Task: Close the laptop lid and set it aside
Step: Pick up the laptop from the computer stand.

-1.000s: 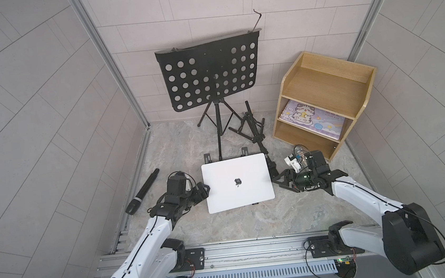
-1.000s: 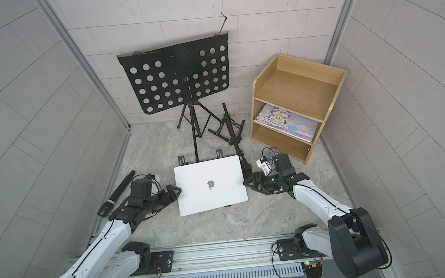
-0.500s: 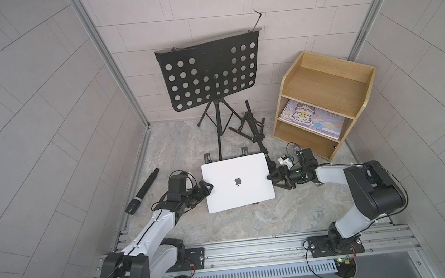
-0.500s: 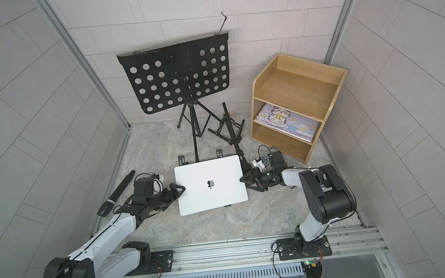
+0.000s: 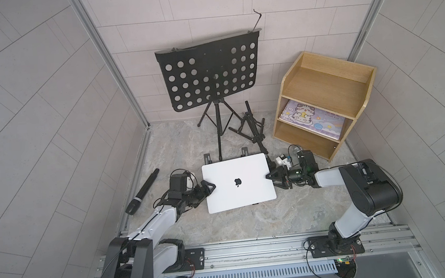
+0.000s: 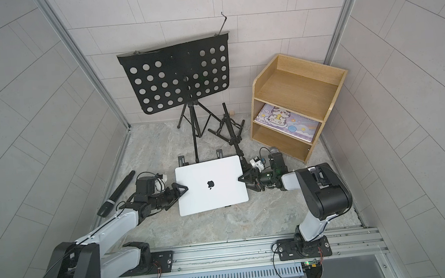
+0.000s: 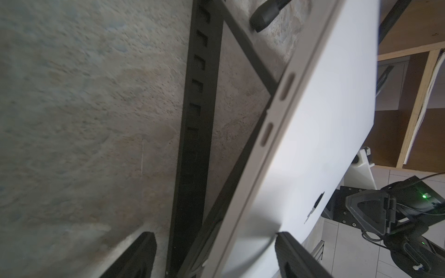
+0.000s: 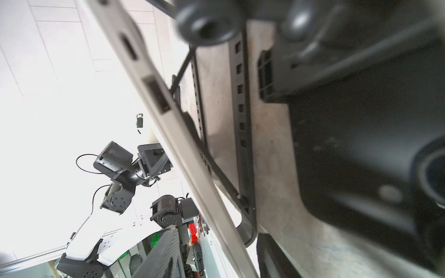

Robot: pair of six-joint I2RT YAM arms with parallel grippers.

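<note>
One wooden shelf unit (image 5: pixel 323 84) — cat notebook (image 5: pixel 311 119) on middle tier, laptop (image 5: pixel 237 182) closed

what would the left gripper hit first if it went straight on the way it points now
The slim silver laptop: the left gripper points at its side edge, open jaws above and below it, so that edge would likely reach the gripper's palm first.
</note>
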